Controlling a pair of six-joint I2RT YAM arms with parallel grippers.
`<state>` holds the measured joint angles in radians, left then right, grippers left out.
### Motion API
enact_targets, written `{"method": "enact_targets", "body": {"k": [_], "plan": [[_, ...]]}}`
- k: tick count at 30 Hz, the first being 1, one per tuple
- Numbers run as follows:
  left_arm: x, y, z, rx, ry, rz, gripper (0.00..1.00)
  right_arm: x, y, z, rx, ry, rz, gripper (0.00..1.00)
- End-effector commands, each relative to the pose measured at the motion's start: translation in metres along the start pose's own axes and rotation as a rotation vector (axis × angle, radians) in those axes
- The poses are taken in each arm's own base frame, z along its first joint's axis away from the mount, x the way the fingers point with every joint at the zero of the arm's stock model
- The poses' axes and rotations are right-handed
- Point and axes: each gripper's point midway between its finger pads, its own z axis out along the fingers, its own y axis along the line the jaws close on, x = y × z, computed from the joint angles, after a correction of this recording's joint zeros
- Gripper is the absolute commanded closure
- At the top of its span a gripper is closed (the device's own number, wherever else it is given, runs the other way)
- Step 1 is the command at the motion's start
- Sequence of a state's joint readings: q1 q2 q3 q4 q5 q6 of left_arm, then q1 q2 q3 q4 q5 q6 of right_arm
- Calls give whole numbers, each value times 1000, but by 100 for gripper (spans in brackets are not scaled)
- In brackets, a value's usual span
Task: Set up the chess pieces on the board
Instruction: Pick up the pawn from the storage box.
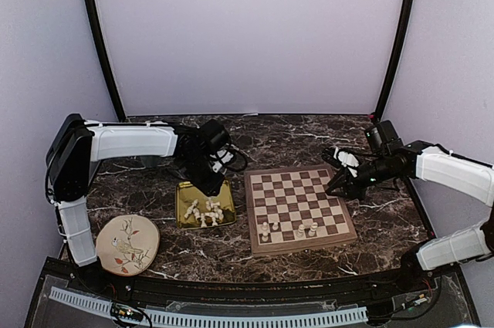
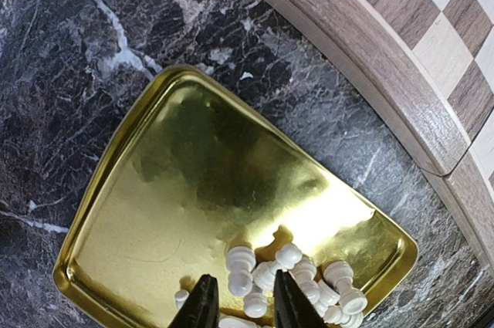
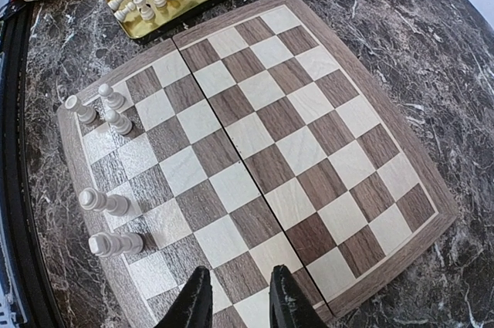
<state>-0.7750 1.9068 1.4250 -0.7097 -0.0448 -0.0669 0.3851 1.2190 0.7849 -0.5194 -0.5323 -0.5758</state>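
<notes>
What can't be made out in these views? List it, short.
- Top external: the chess pieces are too small to count or tell by type.
- Left wrist: the pile in the gold tray runs off the bottom edge, partly behind the fingers of the left gripper.
- Right wrist: the bottom edge cuts off the right gripper and a corner of the board.

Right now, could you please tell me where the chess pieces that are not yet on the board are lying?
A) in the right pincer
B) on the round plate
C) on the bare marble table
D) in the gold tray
D: the remaining chess pieces lie heaped in the gold tray left of the board, just below the open left pincer; the plate holds none.
</notes>
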Motion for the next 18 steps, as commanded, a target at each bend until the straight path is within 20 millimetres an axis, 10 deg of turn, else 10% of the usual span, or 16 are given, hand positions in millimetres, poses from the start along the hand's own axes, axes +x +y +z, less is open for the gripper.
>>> {"method": "enact_targets", "body": {"k": [1,18], "plan": [[15,1,8,-2,76,26,74,1,-4,0,23,0,-19,73],[22,10,17,-47,120,28,88,6,-3,4,11,16,-13,73]]}}
